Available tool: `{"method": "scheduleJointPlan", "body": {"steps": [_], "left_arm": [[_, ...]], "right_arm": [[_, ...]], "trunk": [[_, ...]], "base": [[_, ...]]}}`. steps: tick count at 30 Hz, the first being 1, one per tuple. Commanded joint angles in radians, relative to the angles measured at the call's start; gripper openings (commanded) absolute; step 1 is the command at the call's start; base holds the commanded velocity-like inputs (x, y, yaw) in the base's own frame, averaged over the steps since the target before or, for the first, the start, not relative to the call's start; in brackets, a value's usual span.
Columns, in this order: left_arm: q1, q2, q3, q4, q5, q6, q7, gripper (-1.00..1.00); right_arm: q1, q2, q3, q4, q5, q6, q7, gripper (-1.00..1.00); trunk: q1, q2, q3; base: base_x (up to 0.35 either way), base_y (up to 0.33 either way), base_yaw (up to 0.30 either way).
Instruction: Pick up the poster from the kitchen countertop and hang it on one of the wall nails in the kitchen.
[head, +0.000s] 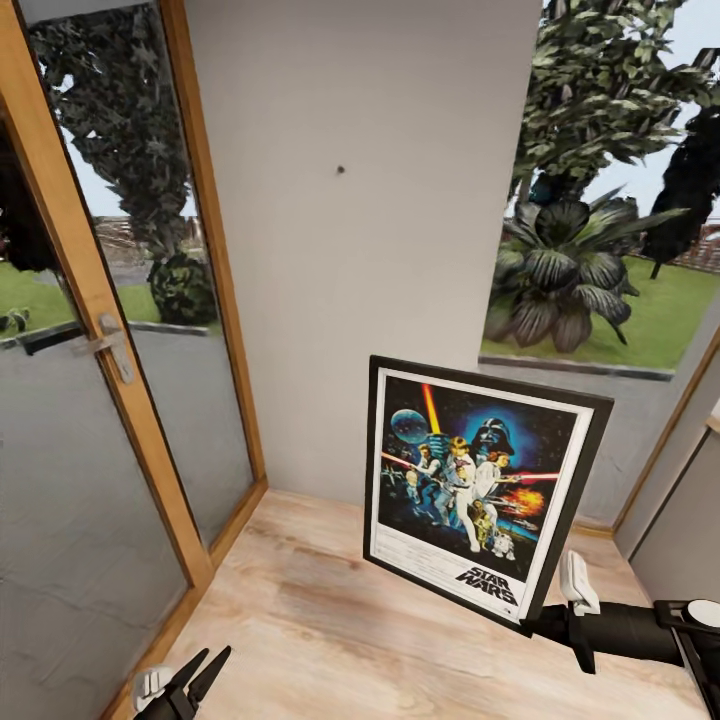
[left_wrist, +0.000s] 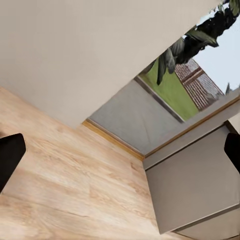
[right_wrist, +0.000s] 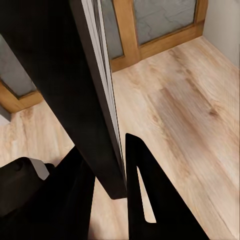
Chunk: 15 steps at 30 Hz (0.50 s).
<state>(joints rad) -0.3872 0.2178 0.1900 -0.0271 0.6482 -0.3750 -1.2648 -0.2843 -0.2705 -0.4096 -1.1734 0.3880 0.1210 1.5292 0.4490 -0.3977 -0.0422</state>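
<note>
My right gripper's (head: 572, 618) black fingers (right_wrist: 145, 190) clamp the black-framed rectangular Star Wars poster's (head: 480, 490) lower corner, aloft before the pale wall; left gripper (head: 190, 682) spread, idle. Pickup done; the small dark nail (head: 340, 169) awaits

Support surface was the floor (head: 330, 610): light wood-look planks, grain running lengthwise, pale with darker streaks. It met the plain off-white wall (head: 360, 250) along a straight seam at the far side. On the robot's left it ran up to the tan wooden frame of a glazed door (head: 130, 400), whose bottom rail sat directly on the planks. On the right it ended at a low tan skirting under a window (head: 600, 528) and beside a grey panel (left_wrist: 195, 190). No loose object lay on the visible planks.
</note>
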Motion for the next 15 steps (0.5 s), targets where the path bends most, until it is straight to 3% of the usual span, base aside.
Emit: {"method": "scheduleJointPlan", "body": {"steps": [1, 10, 15], "left_arm": [[-0.001, 0.0, 0.008, 0.001, -0.007, -0.005, -0.002, 1.0], [-0.001, 0.0, 0.008, 0.001, -0.007, -0.005, -0.002, 1.0], [-0.001, 0.0, 0.008, 0.001, -0.007, -0.005, -0.002, 1.0]], "right_arm": [[-0.001, 0.0, -0.002, -0.002, 0.005, 0.012, 0.006, -1.0], [-0.001, 0.0, -0.001, -0.002, 0.005, 0.012, 0.006, -1.0], [-0.001, 0.0, 0.0, -0.002, 0.005, 0.012, 0.006, -1.0]], "trunk": [[0.001, -0.002, -0.002], [0.001, -0.002, -0.002], [0.001, -0.002, -0.002]], "base": [[0.182, 0.328, 0.0], [0.227, 0.292, -0.005], [0.245, 0.277, -0.195]]}}
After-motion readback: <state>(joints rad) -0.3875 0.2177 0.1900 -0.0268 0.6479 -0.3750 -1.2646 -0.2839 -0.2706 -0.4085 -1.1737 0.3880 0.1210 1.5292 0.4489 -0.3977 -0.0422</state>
